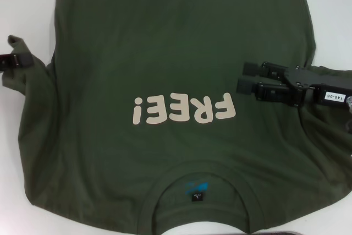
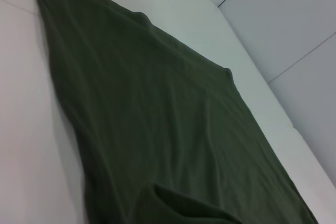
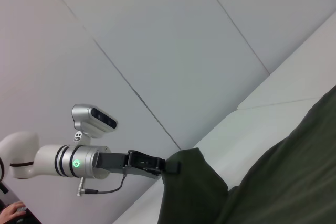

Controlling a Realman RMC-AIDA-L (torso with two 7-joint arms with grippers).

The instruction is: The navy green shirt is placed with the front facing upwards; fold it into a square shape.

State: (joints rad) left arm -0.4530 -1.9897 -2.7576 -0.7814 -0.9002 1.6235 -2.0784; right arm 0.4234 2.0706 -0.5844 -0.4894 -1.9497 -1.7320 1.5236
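Observation:
The navy green shirt (image 1: 165, 42) lies front up on the white table, with the cream "FREE!" lettering (image 1: 184, 109) across the chest and the collar with its neck label (image 1: 197, 196) nearest me. My left gripper (image 1: 12, 60) is at the shirt's left edge, shut on the left sleeve. The right wrist view shows it (image 3: 170, 167) holding that sleeve raised off the table. My right gripper (image 1: 242, 77) hovers over the shirt's right side, just right of the lettering, open and empty. The left wrist view shows the green cloth (image 2: 157, 119) with the white table and wall around it.
The white table (image 1: 27, 4) shows bare at both sides of the shirt. The right sleeve (image 1: 330, 130) lies bunched under my right arm. A dark object (image 1: 308, 231) sits at the near edge on the right.

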